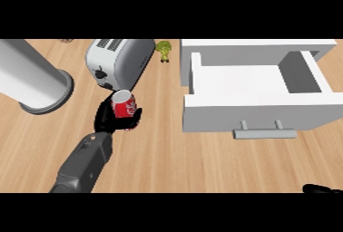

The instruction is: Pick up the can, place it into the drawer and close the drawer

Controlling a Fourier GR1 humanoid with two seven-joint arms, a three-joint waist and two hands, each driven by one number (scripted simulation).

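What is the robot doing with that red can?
The robot's left hand is curled round a red can, holding it above the wooden counter just in front of the toaster. The white drawer to the right is pulled open, and the can is not in it yet. Only a bit of the right hand shows at the lower right edge.

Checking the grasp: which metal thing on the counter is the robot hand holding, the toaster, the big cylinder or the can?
The can: red, small, with the left robot hand curled round it. The toaster and cylinder stand untouched.
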